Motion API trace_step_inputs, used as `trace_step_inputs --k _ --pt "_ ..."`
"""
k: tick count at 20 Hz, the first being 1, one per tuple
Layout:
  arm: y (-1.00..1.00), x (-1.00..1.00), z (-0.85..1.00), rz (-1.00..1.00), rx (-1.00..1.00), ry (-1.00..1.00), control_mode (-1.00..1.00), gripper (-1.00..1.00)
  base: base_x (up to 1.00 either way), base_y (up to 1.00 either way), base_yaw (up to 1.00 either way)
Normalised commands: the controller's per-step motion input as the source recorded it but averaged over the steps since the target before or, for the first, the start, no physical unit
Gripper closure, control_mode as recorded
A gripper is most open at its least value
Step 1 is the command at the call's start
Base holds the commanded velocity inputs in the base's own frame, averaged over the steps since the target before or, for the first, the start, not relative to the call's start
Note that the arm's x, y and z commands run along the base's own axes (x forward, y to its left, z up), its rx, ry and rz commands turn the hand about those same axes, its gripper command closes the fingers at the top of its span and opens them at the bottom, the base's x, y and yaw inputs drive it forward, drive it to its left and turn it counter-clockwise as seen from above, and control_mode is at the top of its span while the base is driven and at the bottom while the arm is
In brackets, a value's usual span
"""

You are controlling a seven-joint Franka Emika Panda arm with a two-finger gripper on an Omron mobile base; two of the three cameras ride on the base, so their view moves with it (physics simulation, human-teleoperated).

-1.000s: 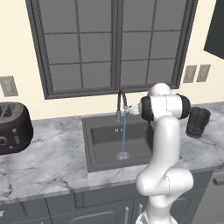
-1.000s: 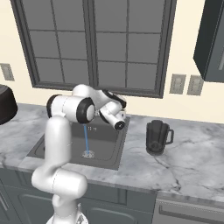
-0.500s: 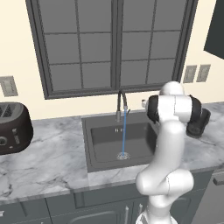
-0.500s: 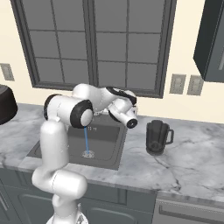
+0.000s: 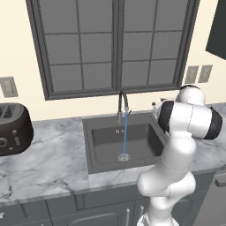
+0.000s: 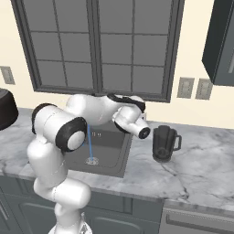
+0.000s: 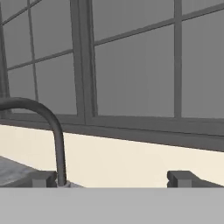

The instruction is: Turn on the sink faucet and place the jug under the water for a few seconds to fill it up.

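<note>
The sink faucet (image 5: pixel 122 102) stands at the back of the sink (image 5: pixel 103 143), and a thin blue stream of water (image 5: pixel 125 134) falls from it onto the round drain (image 5: pixel 124 156). The dark translucent jug (image 6: pixel 163 143) stands upright on the marble counter right of the sink, its handle to the right. In the left base view my arm hides it. My gripper (image 7: pixel 111 179) is open with nothing between its fingertips (image 7: pixel 43 178). It sits above the sink's back right corner, left of the jug, facing the window. The faucet's curved neck (image 7: pixel 54 127) is at the left of the hand view.
A black toaster (image 5: pixel 13 128) stands on the counter far left. Wall outlets (image 6: pixel 185 87) sit behind the jug, with a dark upper cabinet (image 6: pixel 219 41) above right. The window (image 5: pixel 117 44) spans the wall behind the sink. Bare marble counter (image 6: pixel 201 169) stretches right of the jug.
My arm has swung right, away from the faucet's lever and toward the jug's side of the sink. The water runs on as before. The jug has not moved.
</note>
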Motion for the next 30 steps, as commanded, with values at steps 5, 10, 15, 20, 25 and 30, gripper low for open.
trace_step_inputs --k 5,10,15,20,25,30 --pt "0.00 -1.00 0.33 0.14 -0.14 0.00 -1.00 -1.00 0.00 0.00 0.00" --pt "-0.03 -0.98 0.30 0.14 -0.11 0.00 -1.00 -1.00 0.00 0.00 0.00" --pt "-0.33 -0.76 0.19 0.10 -0.04 0.00 -1.00 -1.00 0.00 0.00 0.00" --pt "-0.61 -0.32 0.06 0.04 0.00 0.00 -1.00 -1.00 0.00 0.00 0.00" --pt "-0.62 -0.14 0.01 0.07 0.00 0.00 -1.00 -1.00 0.00 0.00 0.00" --pt "-0.58 -0.18 0.01 0.07 0.00 0.00 -1.00 -1.00 0.00 0.00 0.00"
